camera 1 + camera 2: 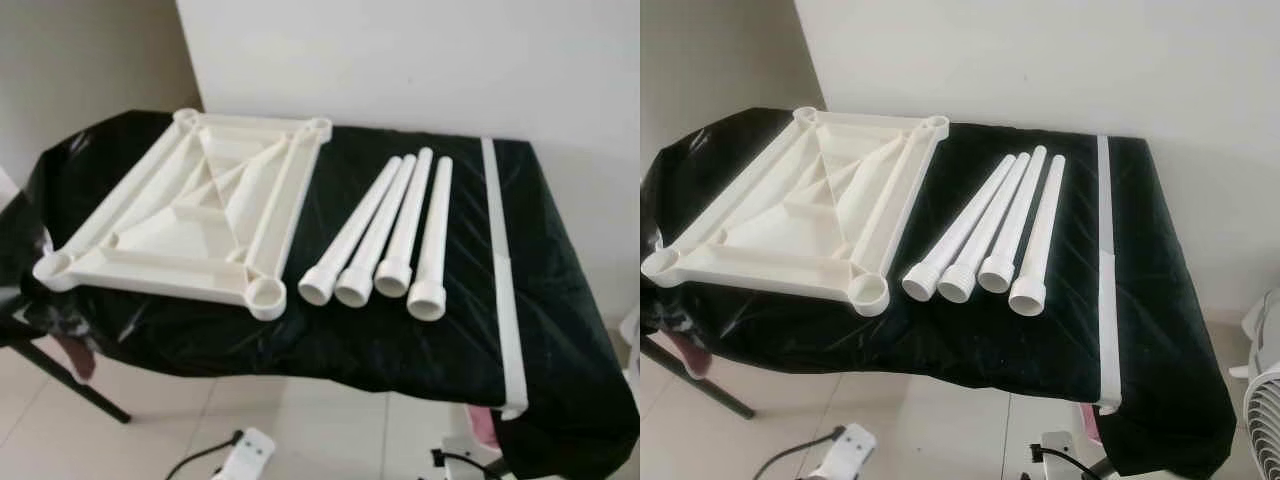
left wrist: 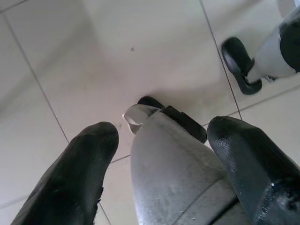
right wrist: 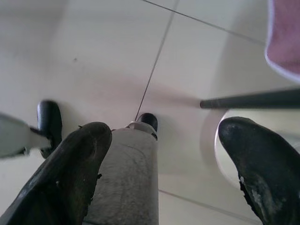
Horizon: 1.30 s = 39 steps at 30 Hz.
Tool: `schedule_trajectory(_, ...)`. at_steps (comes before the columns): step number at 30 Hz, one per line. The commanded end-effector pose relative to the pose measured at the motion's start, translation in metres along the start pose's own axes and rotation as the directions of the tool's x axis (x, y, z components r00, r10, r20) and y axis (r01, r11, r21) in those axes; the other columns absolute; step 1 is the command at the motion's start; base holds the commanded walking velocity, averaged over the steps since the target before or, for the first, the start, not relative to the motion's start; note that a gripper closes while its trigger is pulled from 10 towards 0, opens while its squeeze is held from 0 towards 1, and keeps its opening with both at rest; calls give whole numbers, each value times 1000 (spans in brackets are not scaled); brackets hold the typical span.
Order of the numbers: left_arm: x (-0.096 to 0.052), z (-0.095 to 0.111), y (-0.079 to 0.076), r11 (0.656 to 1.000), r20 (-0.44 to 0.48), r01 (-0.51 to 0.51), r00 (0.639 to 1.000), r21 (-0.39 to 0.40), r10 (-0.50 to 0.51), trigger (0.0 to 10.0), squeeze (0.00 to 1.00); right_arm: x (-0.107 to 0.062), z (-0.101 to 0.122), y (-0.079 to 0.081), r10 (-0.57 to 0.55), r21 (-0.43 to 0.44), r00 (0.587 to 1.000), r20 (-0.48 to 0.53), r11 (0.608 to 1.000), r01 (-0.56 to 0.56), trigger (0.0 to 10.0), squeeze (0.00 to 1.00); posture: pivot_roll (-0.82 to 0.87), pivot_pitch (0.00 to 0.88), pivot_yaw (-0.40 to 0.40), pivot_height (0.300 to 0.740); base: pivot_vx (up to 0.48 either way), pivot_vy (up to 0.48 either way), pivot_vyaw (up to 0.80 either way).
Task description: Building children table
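The left end effector [image 2: 161, 154] hangs released, its two black fingers [image 2: 70, 183] spread wide and holding nothing, pointing down at the pale tiled floor [image 2: 93, 70] beside the robot's own grey leg and black foot. The right end effector [image 3: 159, 159] hangs the same way, fingers [image 3: 65, 173] parted and empty, above the floor with a dark counter leg [image 3: 253, 99] crossing nearby and a pink cloth [image 3: 286, 37] at the frame's corner.

Ahead, the counter [image 1: 560, 330] is draped in black plastic that sags over its near and side edges. The tabletop [image 1: 190, 215] lies upside down on the left part of the counter, ribs up, with a round socket at each corner; its near-left corner socket sits right at the counter's left edge, and the near-right socket [image 1: 266, 295] lies just beside the legs. Four legs [image 1: 390, 235] lie side by side in the middle, touching or nearly so, wide ends toward the robot and narrow ends toward the wall. A white strip [image 1: 503, 270] runs from the far edge to the near edge right of the legs, apart from them. Bare black plastic stretches between the parts and the near edge, and more on the right beyond the strip. A fan [image 1: 1260, 400] stands on the floor to the right.
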<state>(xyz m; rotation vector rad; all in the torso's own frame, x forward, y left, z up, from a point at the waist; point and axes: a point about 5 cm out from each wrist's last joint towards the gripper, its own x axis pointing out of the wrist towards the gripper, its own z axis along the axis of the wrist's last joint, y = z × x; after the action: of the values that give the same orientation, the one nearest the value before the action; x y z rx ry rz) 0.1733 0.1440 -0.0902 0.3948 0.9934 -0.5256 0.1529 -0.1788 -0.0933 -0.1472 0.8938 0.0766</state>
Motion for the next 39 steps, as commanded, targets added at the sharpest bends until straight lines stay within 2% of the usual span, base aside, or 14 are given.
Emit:
schedule_trajectory(1,0,1,-5,982,-18,82,997,168,-80,10000,0,-1,-6,8,56,-77,998,-24,995,-57,10000,0,-101,0,24,740,0,0,0)
schedule_trajectory(3,0,1,-5,982,-18,82,997,168,-80,10000,0,-1,-6,8,56,-77,998,-24,995,-57,10000,0,-101,0,24,740,0,0,0)
schedule_trajectory(4,1,3,-6,973,-18,94,996,209,-93,10000,0,-1,-5,9,62,-97,998,-23,993,-64,10000,0,-101,0,24,740,0,0,0)
schedule_trajectory(6,1,5,-8,975,-9,95,995,203,-96,10000,0,-1,-5,9,63,-106,998,-20,992,-65,10000,0,-95,0,18,740,0,0,0)
schedule_trajectory(9,4,23,-3,999,56,30,998,11,-31,10000,0,0,-1,2,27,-59,1000,-3,998,-28,10000,0,-90,0,17,740,0,0,0)
schedule_trajectory(10,4,23,-3,999,56,30,998,11,-31,10000,0,0,-1,2,27,-59,1000,-3,998,-28,10000,0,-90,0,17,740,0,0,0)
schedule_trajectory(11,4,25,2,999,65,-2,998,-45,5,10000,0,0,0,0,17,-47,1000,0,999,-17,10000,0,-90,0,17,740,0,0,0)
schedule_trajectory(16,0,18,18,969,57,-86,993,-233,102,10000,0,0,3,-9,-30,28,1000,10,999,29,10000,0,-78,0,11,740,0,0,0)
schedule_trajectory(22,-4,5,26,955,26,-125,990,-269,137,10000,0,1,6,-16,-79,102,997,13,992,77,10000,0,-70,0,7,740,0,0,0)
schedule_trajectory(27,-5,0,28,935,9,-147,987,-321,159,10000,0,1,7,-16,-86,114,996,15,990,84,10000,0,-68,0,4,740,0,0,0)
schedule_trajectory(30,-6,-4,31,904,-17,-180,982,-387,188,10000,0,1,7,-16,-91,127,996,13,988,89,10000,0,-68,0,0,740,0,0,0)
schedule_trajectory(39,-7,-7,34,886,-30,-192,980,-422,198,10000,0,0,1,-16,-90,132,996,-8,987,91,10000,0,-68,0,-1,740,0,0,0)
